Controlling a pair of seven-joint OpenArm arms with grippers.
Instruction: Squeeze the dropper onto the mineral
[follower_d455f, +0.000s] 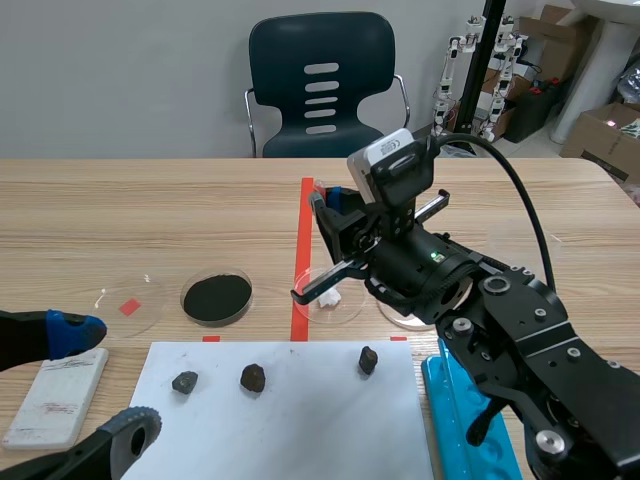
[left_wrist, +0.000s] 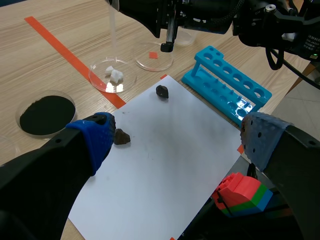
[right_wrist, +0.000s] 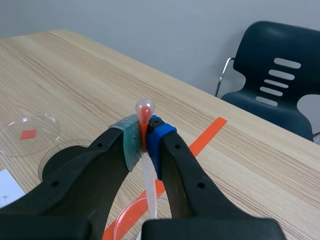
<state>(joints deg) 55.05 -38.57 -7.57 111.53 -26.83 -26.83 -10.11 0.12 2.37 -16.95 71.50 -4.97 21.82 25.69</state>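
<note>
My right gripper (follower_d455f: 328, 200) is shut on a clear plastic dropper (right_wrist: 149, 182) with an orange-red bulb (right_wrist: 144, 112) sticking out above the pads. The dropper's stem (left_wrist: 112, 35) hangs straight down over a clear petri dish (left_wrist: 97, 80) that holds small white mineral pieces (left_wrist: 114, 76), seen in the scene view as white mineral pieces (follower_d455f: 332, 297) beside the red tape. My left gripper (left_wrist: 177, 137) is open over the near left part of the white paper, far from the dish, with nothing between its fingers. In the scene view the left gripper (follower_d455f: 105, 380) sits low at the near left corner.
Three dark rocks (follower_d455f: 253, 377) lie on a white paper sheet (follower_d455f: 300, 420). A dish of black powder (follower_d455f: 216, 297) and an empty dish (follower_d455f: 130, 303) stand left of the tape. A blue tube rack (left_wrist: 225, 82) lies at the right, a white box (follower_d455f: 58, 395) at the left.
</note>
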